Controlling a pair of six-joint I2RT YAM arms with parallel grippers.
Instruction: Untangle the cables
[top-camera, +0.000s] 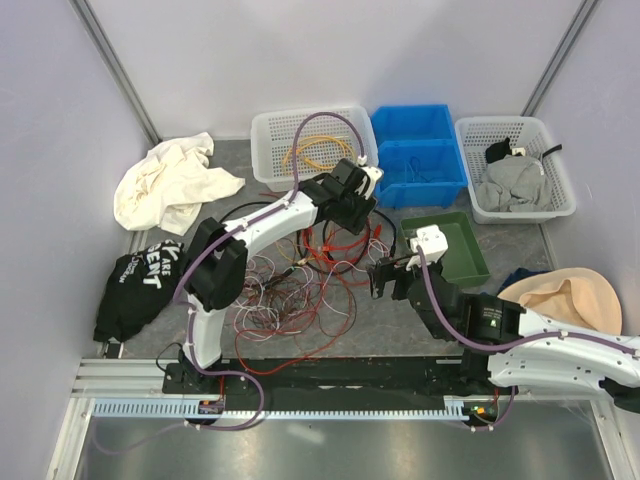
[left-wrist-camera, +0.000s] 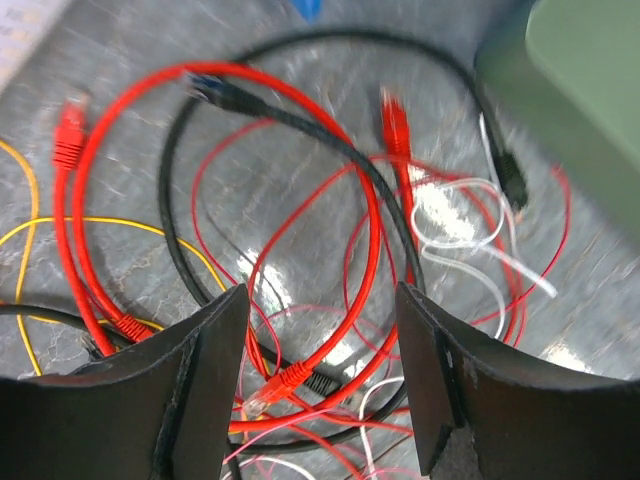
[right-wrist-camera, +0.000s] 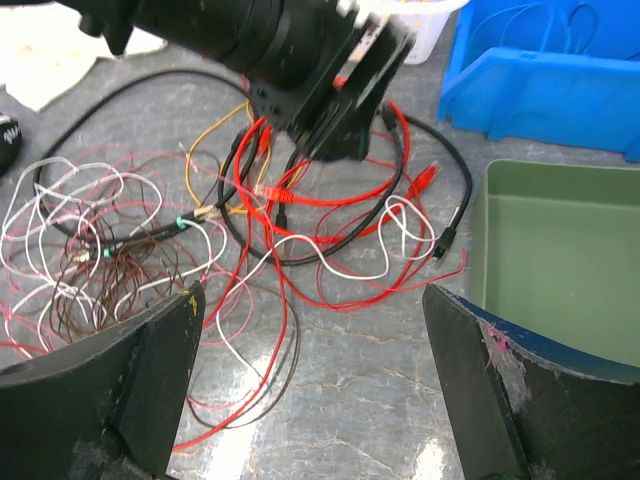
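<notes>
The cables (top-camera: 300, 290) sprawl tangled on the desk (top-camera: 400, 320) left of the green tray (top-camera: 455, 250); from above, the left arm hides their far part. The left gripper (left-wrist-camera: 320, 295) hangs over red and black loops just beside the tray, fingers apart, empty; that view is blurred. The right gripper (right-wrist-camera: 315, 310), by the tray's near-left corner, gapes wide, empty.

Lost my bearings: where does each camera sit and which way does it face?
Top external: above, behind the bases, looking down on the cables; both arms show.
Left wrist: faces down onto red and black loops; own fingers at bottom.
Right wrist: faces forward and down at the cables and the left gripper; own fingers below.
Shared: both wrist views catch the green tray.
</notes>
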